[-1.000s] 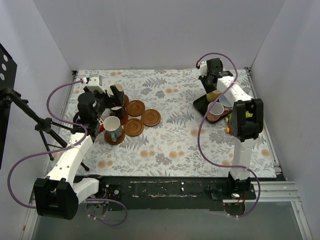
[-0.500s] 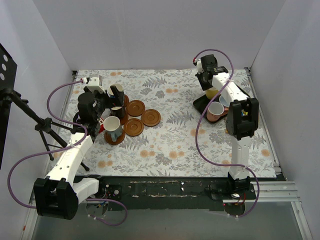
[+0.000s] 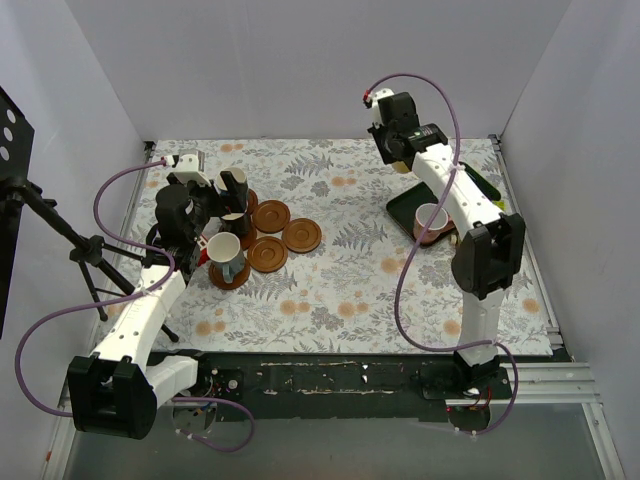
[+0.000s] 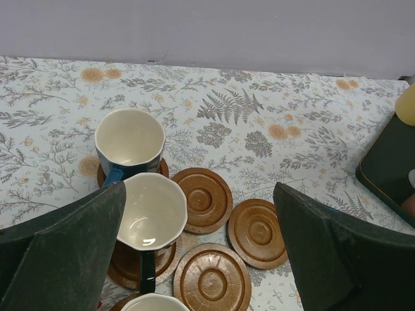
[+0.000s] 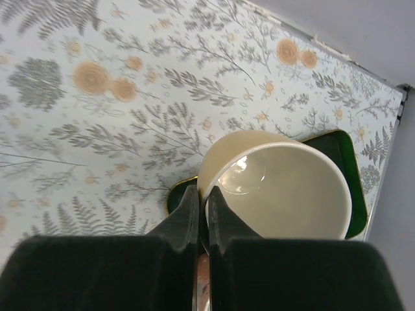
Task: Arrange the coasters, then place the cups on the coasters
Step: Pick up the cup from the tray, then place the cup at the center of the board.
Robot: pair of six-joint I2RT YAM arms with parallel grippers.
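Three bare reddish-brown coasters (image 4: 206, 199) (image 4: 257, 232) (image 4: 212, 278) lie clustered left of centre; the top view shows the same coasters (image 3: 302, 235). Beside them, cups stand on other coasters: a blue cup (image 4: 130, 139), a dark-handled cup (image 4: 152, 207) and a pale cup (image 3: 222, 248). My left gripper (image 4: 200, 194) hangs open above this group, holding nothing. My right gripper (image 5: 202, 191) is shut on the rim of a pale yellow cup (image 5: 285, 188), held in the air behind and left of the dark green tray (image 5: 353, 146). A pink cup (image 3: 430, 222) stays on the tray (image 3: 405, 208).
White walls close in the patterned table on three sides. A black tripod (image 3: 60, 235) stands inside the left wall. Purple cables loop off both arms. The right arm reaches far back, its gripper (image 3: 393, 130) near the rear wall.
My right gripper closed on the yellow cup's rim and lifted it off the tray, moving back and leftwards. The left arm and the coasters have not moved.
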